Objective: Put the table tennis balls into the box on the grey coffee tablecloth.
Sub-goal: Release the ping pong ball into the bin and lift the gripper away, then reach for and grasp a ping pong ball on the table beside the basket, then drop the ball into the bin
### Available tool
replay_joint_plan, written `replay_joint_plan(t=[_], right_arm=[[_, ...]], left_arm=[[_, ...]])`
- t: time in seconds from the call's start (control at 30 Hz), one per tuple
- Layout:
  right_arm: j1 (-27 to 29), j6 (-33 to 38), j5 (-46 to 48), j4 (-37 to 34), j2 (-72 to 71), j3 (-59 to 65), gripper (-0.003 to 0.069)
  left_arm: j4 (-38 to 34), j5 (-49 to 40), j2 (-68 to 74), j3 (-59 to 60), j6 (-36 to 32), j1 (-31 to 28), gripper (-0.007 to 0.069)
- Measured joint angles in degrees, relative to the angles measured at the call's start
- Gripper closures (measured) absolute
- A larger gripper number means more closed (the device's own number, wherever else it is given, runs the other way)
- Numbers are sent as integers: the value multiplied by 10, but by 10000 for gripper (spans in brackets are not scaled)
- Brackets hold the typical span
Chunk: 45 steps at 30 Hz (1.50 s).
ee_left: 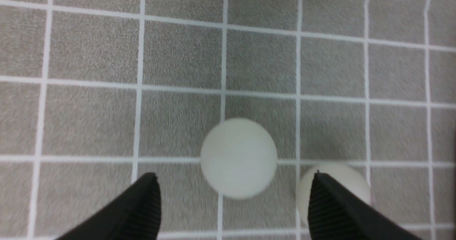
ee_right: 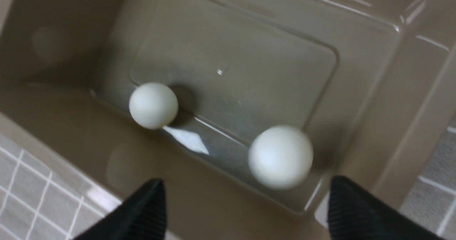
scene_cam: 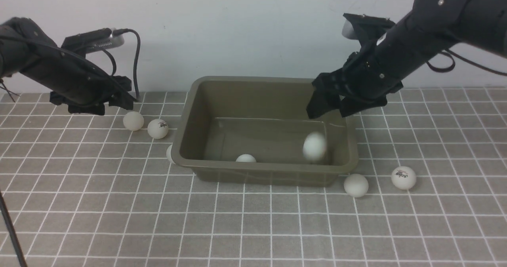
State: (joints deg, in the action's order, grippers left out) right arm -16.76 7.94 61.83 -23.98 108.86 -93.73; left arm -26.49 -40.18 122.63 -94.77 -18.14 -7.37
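Smeared ball (scene_cam: 315, 146): motion-blurred, outline soft, inside the box (scene_cam: 269, 175).
Near-wall ball (scene_cam: 246, 158): lower half hidden behind the box's front wall.
Corner ball (scene_cam: 170, 154): only a sliver shows past the box's left end.
Logo ball (scene_cam: 403, 178): print too small to read.

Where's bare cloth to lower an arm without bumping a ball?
Bare: the tablecloth strip in front of the box, and right of the box behind the two right-hand balls. Crowded: three left-hand balls beside the box, under the left gripper.
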Motion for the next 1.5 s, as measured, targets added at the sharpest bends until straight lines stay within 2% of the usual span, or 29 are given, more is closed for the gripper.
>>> replay_joint_plan(t=[0.07,0.17,0.47,0.53,0.6,0.63,0.77,0.87,0.93,1.0,1.03,1.07,1.13,1.17,1.27,1.33,1.37,1.4,1.43,1.47,1.5], right_arm=[[0,0,16,14,-11,-8,66],[0,0,28,34,-35,-9,77],[0,-37,73,146,-177,-12,179],[0,-49,88,171,-210,-13,204],[0,-64,99,203,-240,-13,242],[0,-70,101,215,-246,-13,256],[18,-117,102,282,-276,9,379],[49,-141,102,301,-296,66,493],[77,-154,101,299,-306,127,577],[90,-161,93,295,-307,164,614],[106,-163,56,282,-301,225,649],[109,-163,35,276,-298,242,653],[112,-160,6,267,-291,268,651],[116,-150,-47,247,-269,306,625],[116,-135,-93,219,-238,322,561],[116,-114,-151,172,-183,323,398],[116,-114,-151,170,-179,323,398],[116,-110,-164,161,-159,321,338],[116,-106,-176,155,-131,313,257],[116,-105,-178,155,-127,312,246],[116,-104,-186,151,-99,302,172]], left_arm=[[-2,19,14,0,-15,6,111],[-3,37,27,0,-32,16,111],[-4,91,66,0,-44,33,115],[1,91,70,0,-44,33,160],[12,88,70,-1,-43,34,281],[15,87,70,-1,-43,34,286],[49,44,40,-3,-43,36,279],[53,7,-10,-15,-43,37,279],[27,-25,-56,-32,-43,42,279],[9,-38,-75,-38,-44,47,279],[-31,-61,-106,-49,-51,65,279],[-39,-69,-114,-52,-59,74,279],[-49,-79,-120,-54,-70,88,279],[-56,-89,-122,-55,-90,116,279],[-57,-94,-113,-55,-103,148,279],[-58,-95,-87,-55,-108,188,279],[-58,-95,-83,-55,-108,191,278],[-58,-95,-74,-55,-108,201,266],[-56,-95,-58,-55,-104,213,231],[-56,-95,-58,-55,-104,215,223],[-52,-95,-45,-55,-98,223,158]])
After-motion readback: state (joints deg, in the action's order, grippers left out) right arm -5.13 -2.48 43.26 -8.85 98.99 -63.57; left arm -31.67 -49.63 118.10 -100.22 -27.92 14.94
